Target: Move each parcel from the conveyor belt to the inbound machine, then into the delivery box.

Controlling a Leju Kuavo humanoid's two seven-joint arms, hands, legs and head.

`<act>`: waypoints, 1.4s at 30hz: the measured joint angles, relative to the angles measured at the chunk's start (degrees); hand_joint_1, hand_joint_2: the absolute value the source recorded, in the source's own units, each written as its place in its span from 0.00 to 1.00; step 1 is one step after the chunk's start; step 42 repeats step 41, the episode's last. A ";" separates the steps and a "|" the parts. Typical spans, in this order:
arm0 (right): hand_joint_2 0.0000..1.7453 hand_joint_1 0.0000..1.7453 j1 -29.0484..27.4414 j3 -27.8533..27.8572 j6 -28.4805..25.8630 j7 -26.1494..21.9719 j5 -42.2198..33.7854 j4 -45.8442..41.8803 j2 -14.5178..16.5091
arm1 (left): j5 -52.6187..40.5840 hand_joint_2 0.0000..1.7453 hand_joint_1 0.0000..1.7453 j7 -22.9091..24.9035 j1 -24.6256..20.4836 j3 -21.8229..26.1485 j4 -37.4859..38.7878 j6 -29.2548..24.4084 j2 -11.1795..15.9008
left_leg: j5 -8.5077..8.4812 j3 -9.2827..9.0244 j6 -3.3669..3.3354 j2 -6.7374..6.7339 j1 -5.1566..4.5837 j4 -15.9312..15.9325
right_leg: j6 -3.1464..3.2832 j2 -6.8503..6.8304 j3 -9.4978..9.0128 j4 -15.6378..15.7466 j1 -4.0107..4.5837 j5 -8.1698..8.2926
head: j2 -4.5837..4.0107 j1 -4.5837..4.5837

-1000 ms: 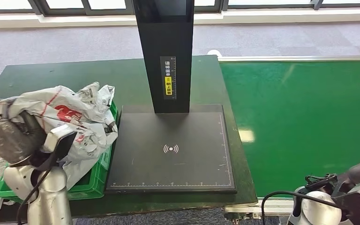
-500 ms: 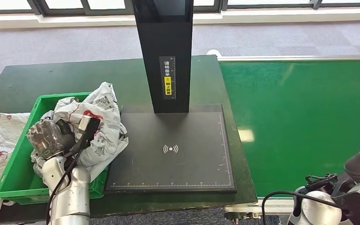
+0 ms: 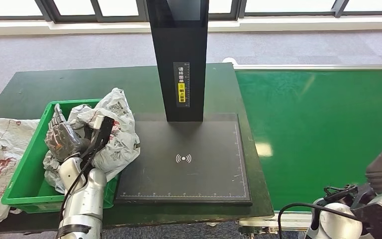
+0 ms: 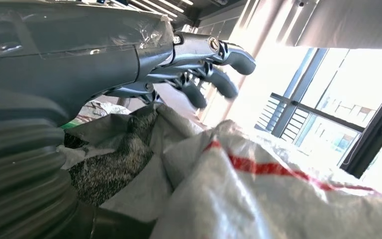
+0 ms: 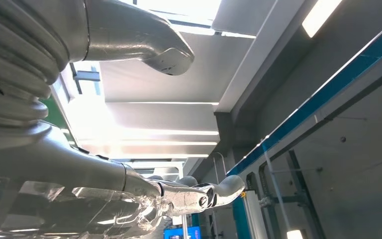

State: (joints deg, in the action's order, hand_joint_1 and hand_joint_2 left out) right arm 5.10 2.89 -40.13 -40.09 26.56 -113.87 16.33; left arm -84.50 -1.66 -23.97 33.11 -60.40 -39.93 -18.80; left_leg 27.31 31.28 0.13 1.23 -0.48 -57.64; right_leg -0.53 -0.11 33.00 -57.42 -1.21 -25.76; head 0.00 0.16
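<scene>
A crumpled white-grey parcel with red print lies in the green delivery box, spilling over its right rim onto the edge of the inbound machine's black plate. My left hand sits over the parcel inside the box. In the left wrist view its fingers stretch out straight above the parcel, gripping nothing. My right hand hangs low at the right, fingers apart and holding nothing. Only its arm shows in the head view.
A second white parcel with red print lies on the dark table left of the box. The machine's black post rises behind the plate. The green conveyor belt runs along the right.
My left hand has come down from high near the camera, carrying the parcel into the green box. The head view has also shifted slightly.
</scene>
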 joint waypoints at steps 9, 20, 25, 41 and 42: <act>1.00 0.00 0.01 0.00 0.00 0.01 -0.02 -0.01 0.00 | 1.12 0.00 0.00 -2.19 -0.22 0.66 0.31 -0.08 -0.23 | 0.16 -0.60 0.04 -0.01 0.00 0.03 | -0.08 0.03 -0.43 -0.04 -0.01 0.09 | 0.00 0.01; 1.00 0.00 0.01 0.02 0.00 0.04 -0.55 0.31 0.00 | 30.98 0.00 0.00 -21.83 7.12 1.33 -15.69 -0.17 -0.76 | 0.50 -0.86 0.24 -0.46 0.01 0.16 | 0.08 0.48 -0.25 -0.08 0.01 -0.12 | 0.00 -0.01; 1.00 0.00 0.01 0.15 0.00 0.04 -0.85 0.44 0.00 | 48.72 0.00 0.00 -33.85 10.36 1.62 -20.87 -0.17 -0.51 | 0.51 -0.64 0.27 -0.45 0.08 0.21 | 0.11 0.50 0.00 -0.09 0.08 -0.13 | 0.00 -0.01; 1.00 0.00 -0.01 0.57 0.00 0.04 -0.87 1.08 0.00 | 57.70 0.00 0.00 -38.43 13.89 2.25 -28.51 -0.17 0.18 | 0.48 -0.20 0.30 -0.41 0.14 0.19 | 0.14 0.48 0.41 -0.09 0.15 -0.10 | 0.00 -0.01; 1.00 0.00 -0.01 0.57 0.00 0.04 -0.87 1.08 0.00 | 57.70 0.00 0.00 -38.43 13.89 2.25 -28.51 -0.17 0.18 | 0.48 -0.20 0.30 -0.41 0.14 0.19 | 0.14 0.48 0.41 -0.09 0.15 -0.10 | 0.00 -0.01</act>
